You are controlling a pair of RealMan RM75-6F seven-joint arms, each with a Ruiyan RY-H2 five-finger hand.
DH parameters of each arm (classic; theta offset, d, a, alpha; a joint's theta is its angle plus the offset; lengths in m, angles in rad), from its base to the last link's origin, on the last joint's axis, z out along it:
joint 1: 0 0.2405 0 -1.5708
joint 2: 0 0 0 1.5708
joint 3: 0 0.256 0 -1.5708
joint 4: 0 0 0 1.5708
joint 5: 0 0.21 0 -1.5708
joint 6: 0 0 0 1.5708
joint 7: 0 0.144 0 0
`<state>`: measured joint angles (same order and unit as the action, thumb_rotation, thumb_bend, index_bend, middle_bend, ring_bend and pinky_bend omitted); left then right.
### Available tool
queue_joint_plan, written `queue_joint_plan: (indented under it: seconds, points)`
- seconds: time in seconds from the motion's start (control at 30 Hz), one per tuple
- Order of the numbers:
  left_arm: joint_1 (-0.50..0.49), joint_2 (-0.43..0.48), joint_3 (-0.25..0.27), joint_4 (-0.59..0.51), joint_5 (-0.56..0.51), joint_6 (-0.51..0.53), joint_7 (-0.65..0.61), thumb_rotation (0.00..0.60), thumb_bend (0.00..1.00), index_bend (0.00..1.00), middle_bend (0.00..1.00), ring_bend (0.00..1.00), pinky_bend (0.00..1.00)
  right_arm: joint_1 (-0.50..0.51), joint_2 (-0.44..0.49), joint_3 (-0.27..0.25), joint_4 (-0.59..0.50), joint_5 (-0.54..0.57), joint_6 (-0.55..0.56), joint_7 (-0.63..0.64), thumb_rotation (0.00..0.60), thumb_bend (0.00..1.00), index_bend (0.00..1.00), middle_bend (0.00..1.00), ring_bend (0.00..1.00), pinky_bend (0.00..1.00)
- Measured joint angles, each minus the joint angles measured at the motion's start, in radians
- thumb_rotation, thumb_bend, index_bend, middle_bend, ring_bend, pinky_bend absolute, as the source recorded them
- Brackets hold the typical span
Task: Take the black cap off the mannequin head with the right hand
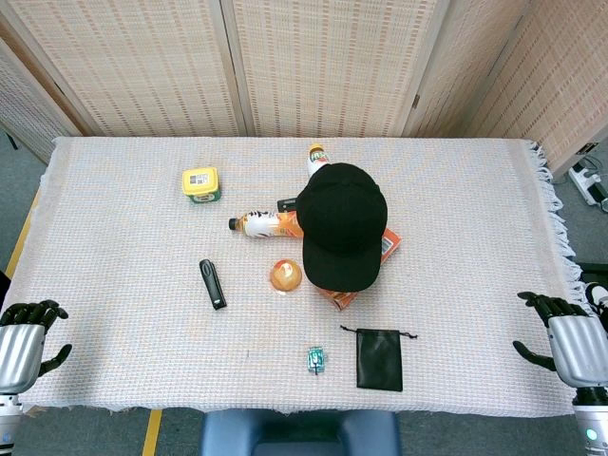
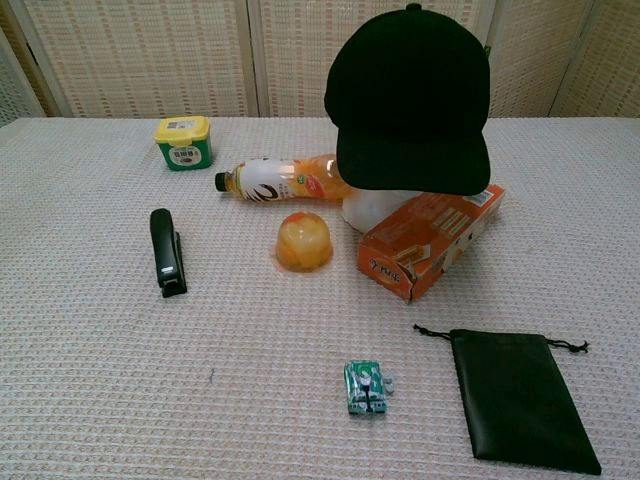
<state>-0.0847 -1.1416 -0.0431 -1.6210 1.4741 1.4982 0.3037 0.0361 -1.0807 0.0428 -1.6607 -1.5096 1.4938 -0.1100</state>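
Nearest, both hands sit at the table's near edge, well apart from everything. Right hand [image 1: 573, 344] released, fingers spread and lightly curled, holding nothing; left hand [image 1: 23, 340] likewise empty and loose.

Between right hand and target: black drawstring pouch [image 2: 520, 400] flat on the cloth, small green toy [image 2: 366, 386] beside it. Reach should pass over or to the right of the pouch.

Mid-table: orange box [image 2: 432, 238] lies against the white mannequin head [image 2: 376, 209], just under the brim. Jelly cup [image 2: 303, 241] and black stapler [image 2: 167, 251] to the left; a bottle [image 2: 285, 179] lies behind.

Black cap [image 2: 412, 100] sits squarely on the mannequin head, brim toward the robot, covering most of it.

Judgement: approach from the right, grip crown or brim, lift straight up. Dragging sideways risks toppling the head onto the box and bottle.

Far: green-yellow tub [image 2: 184, 141].
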Motion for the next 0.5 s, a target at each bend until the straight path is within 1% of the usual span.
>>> queue_joint_plan:
  seconds: [0.2, 0.5]
  points:
    - [-0.001, -0.002, 0.004, 0.001, -0.011, -0.013, 0.003, 0.6, 0.24, 0.44, 0.35, 0.32, 0.27, 0.007, -0.001, 0.0, -0.005, -0.001, -0.009, -0.011, 0.6, 0.09, 0.26, 0.36, 0.34, 0.43]
    - [0.013, 0.009, 0.008, -0.008, -0.006, 0.01, -0.006, 0.6, 0.24, 0.44, 0.35, 0.32, 0.27, 0.018, -0.007, -0.004, 0.008, -0.019, -0.022, 0.007, 0.6, 0.09, 0.26, 0.37, 0.34, 0.43]
